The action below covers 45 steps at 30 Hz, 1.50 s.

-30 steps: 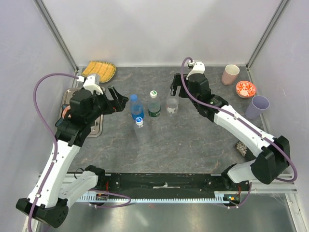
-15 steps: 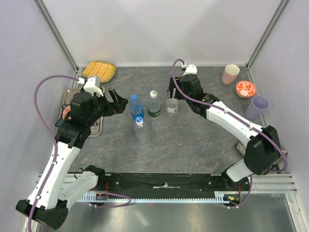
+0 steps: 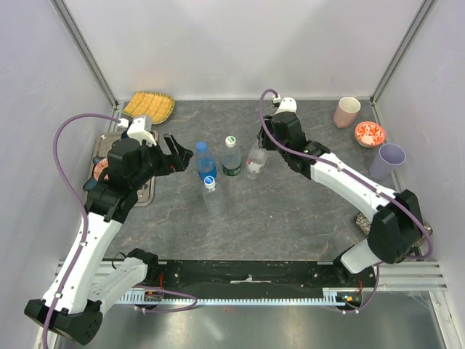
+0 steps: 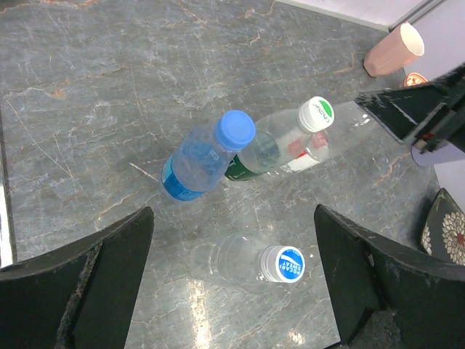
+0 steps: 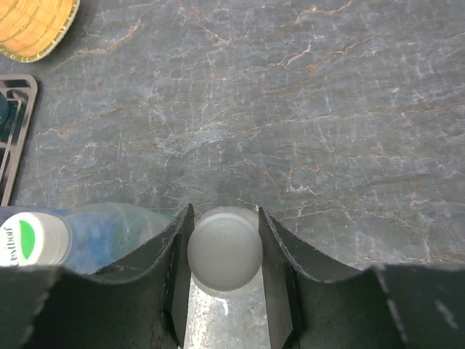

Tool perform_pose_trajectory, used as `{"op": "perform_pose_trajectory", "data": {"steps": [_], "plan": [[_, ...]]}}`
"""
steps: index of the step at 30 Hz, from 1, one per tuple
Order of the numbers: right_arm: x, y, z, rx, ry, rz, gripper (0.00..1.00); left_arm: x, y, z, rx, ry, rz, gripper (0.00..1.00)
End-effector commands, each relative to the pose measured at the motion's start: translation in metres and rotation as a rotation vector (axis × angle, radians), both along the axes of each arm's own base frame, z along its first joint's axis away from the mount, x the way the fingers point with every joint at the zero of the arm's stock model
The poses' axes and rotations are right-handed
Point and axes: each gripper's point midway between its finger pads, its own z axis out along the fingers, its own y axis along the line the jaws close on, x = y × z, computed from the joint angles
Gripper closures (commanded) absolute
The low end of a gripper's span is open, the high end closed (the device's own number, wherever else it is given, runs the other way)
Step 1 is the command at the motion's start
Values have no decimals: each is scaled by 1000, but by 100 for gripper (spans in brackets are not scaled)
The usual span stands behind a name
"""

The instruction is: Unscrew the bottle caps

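Observation:
Four bottles stand mid-table. The blue-tinted bottle point(image 3: 205, 164) has a blue cap point(image 4: 237, 129). Beside it is the green-labelled bottle point(image 3: 232, 166) with a white-and-green cap point(image 4: 317, 114). In front stands a clear bottle point(image 4: 231, 263) with a white-and-blue cap point(image 4: 284, 263). The rightmost clear bottle point(image 3: 253, 163) leans right. My right gripper point(image 5: 224, 251) is shut on its plain white cap point(image 5: 224, 247), one finger point(image 5: 178, 258) on each side. My left gripper point(image 4: 232, 214) hangs open, tilted over the front bottle, touching nothing.
A pink cup point(image 3: 346, 112), a red patterned bowl point(image 3: 370, 134) and a purple cup point(image 3: 387, 161) stand at the back right. A yellow woven dish point(image 3: 150, 106) lies at the back left, and a metal tray point(image 3: 142, 190) sits under my left arm.
My right gripper came down over the rightmost bottle and closed on its white cap, and the bottle now leans right. The left arm has barely moved.

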Motion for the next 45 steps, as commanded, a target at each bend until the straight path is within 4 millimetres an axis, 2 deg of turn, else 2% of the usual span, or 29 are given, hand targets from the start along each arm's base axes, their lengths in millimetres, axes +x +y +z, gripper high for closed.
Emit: {"op": "perform_pose_trajectory", "data": {"steps": [1, 2, 4, 5, 7, 8, 10, 11, 12, 14, 16, 17, 18, 19, 21, 22, 24, 28, 31, 35, 38, 45], "plan": [[-19, -27, 67, 50, -119, -69, 69, 8, 2, 28, 25, -83, 0, 2], [-30, -35, 88, 71, -154, -73, 71, 11, 1, 31, 22, -87, -1, 3], [-44, -50, 96, 44, -151, -86, 72, 17, -6, 42, 1, -109, -18, 3], [-55, -59, 112, 58, -177, -92, 74, 20, -8, 46, -16, -113, -22, 3], [-70, -72, 116, 34, -168, -93, 76, 22, -20, 55, -49, -127, -67, 4], [-81, -77, 128, 51, -188, -80, 81, 25, -29, 62, -82, -147, -105, 5], [-94, -79, 133, 60, -187, -45, 89, 26, -41, 67, -116, -169, -157, 9], [-105, -76, 140, 88, -198, 5, 100, 29, -51, 81, -150, -234, -195, 13], [-111, -71, 143, 106, -197, 41, 100, 26, -59, 80, -166, -246, -243, 15], [-124, -61, 155, 154, -211, 124, 100, 23, -73, 93, -188, -290, -304, 15], [-139, -40, 171, 223, -235, 263, 100, 13, -93, 116, -215, -339, -440, 13], [-144, -36, 182, 254, -257, 294, 100, 0, -107, 124, -230, -357, -540, 12], [-157, -22, 189, 290, -257, 401, 100, -4, -114, 141, -236, -395, -589, 6], [-163, -15, 201, 318, -285, 452, 100, -10, -119, 148, -237, -415, -636, 0], [-174, -3, 220, 363, -324, 548, 100, -28, -131, 168, -233, -468, -765, 0], [-185, 5, 223, 381, -327, 622, 100, -31, -135, 170, -234, -474, -806, 0], [-192, 10, 230, 403, -345, 677, 100, -48, -141, 178, -239, -491, -927, 0], [-211, 21, 253, 494, -419, 799, 100, -60, -150, 168, -237, -482, -1038, 0], [-217, 26, 265, 549, -456, 844, 100, -71, -155, 156, -235, -468, -1114, 0], [-217, 35, 269, 587, -446, 888, 100, -86, -163, 144, -219, -456, -1190, 0], [-217, 38, 277, 606, -456, 905, 100, -85, -163, 140, -204, -452, -1183, 0], [-214, 42, 282, 605, -455, 918, 100, -91, -171, 131, -200, -421, -1219, 0]]}}
